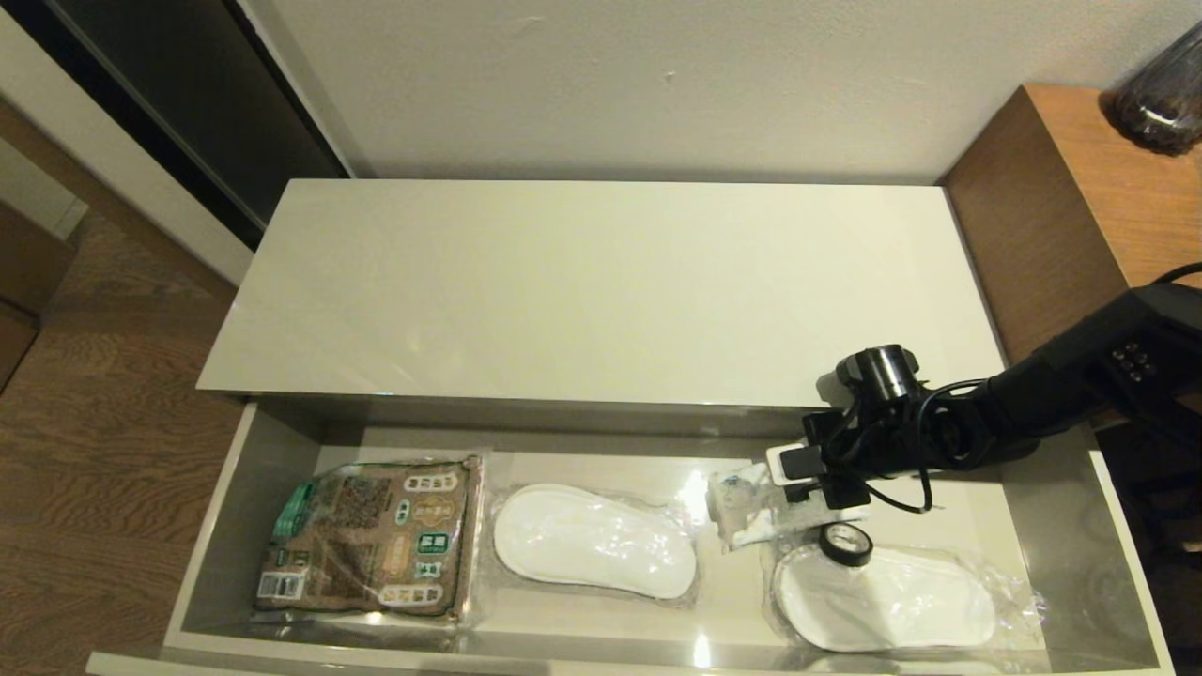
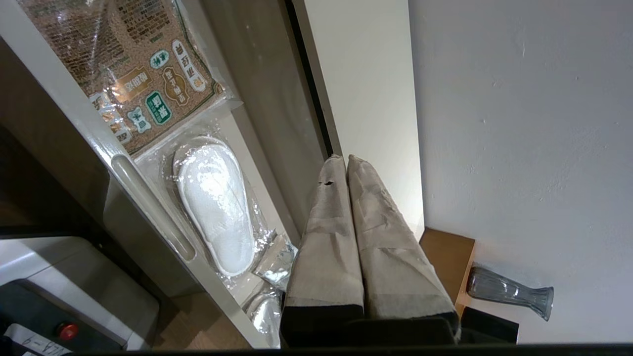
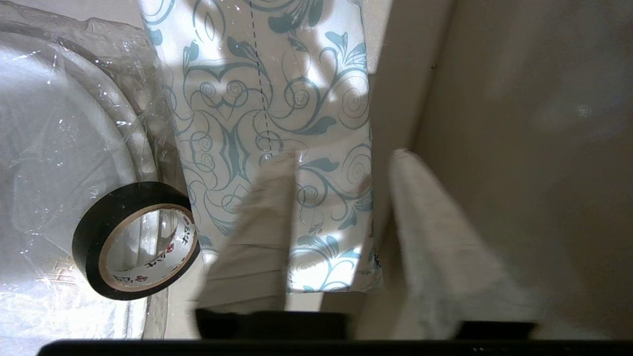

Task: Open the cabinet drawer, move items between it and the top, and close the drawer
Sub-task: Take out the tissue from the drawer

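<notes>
The cabinet drawer [image 1: 235,488] is pulled out, showing its grey interior. At its back right lies the white packet with blue-green print [image 1: 742,507] [image 3: 267,99]. The black tape roll [image 1: 845,545] [image 3: 136,240] rests just in front of it, on a bagged slipper. My right gripper [image 1: 765,493] [image 3: 343,158] is down inside the drawer and open. One finger is over the packet and the other is past the packet's edge, near the drawer's back wall. The cream-white top [image 1: 601,291] is bare. My left gripper [image 2: 344,158] is shut on nothing, outside the head view, in front of the drawer.
A brown-and-green packet [image 1: 371,535] lies at the drawer's left. Two white slippers in clear bags [image 1: 592,540] [image 1: 892,596] fill the middle and right. A taller brown wooden unit [image 1: 1080,188] with a dark glass vase [image 1: 1164,84] stands to the right. The drawer front has a slot handle [image 2: 153,207].
</notes>
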You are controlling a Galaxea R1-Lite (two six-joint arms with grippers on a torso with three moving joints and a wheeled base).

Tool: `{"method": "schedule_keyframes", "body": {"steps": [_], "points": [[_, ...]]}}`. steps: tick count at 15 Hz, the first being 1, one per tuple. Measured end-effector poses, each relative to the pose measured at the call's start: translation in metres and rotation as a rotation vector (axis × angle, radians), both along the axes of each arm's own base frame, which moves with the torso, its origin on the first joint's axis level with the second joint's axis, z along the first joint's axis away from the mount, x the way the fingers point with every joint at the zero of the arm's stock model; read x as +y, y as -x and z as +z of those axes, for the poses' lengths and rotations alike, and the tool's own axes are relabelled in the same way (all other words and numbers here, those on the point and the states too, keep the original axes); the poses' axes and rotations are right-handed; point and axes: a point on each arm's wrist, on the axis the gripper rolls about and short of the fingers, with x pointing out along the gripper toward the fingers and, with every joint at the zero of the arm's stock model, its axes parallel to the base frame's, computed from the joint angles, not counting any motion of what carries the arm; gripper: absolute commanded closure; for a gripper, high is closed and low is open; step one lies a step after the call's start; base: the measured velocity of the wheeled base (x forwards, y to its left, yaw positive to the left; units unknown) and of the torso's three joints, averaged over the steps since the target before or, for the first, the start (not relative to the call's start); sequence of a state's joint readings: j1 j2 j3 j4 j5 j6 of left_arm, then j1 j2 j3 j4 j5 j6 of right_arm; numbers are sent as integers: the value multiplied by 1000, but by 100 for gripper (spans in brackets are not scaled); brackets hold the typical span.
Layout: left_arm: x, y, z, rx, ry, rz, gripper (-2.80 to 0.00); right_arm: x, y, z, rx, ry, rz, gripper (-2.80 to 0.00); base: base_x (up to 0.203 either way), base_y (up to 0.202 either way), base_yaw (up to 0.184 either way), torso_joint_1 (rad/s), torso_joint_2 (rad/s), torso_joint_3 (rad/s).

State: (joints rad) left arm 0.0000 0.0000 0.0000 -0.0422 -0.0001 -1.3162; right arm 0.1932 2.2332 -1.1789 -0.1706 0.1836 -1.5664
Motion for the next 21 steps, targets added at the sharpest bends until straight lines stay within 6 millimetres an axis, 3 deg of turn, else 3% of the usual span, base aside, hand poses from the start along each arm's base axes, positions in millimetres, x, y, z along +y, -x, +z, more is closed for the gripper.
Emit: {"method": "schedule_keyframes", "body": {"steps": [6,16,21], "points": [[0,0,0,0,0,0,0,-2,3,-1,6,12,13,-280,0,0,0,0,0,0],[0,0,0,0,0,0,0,-11,32,-12,83,74,21,-280,0,0,0,0,0,0],[0,0,0,0,0,0,0,3,33,-27,-5,101,31,-280,0,0,0,0,0,0]]}}
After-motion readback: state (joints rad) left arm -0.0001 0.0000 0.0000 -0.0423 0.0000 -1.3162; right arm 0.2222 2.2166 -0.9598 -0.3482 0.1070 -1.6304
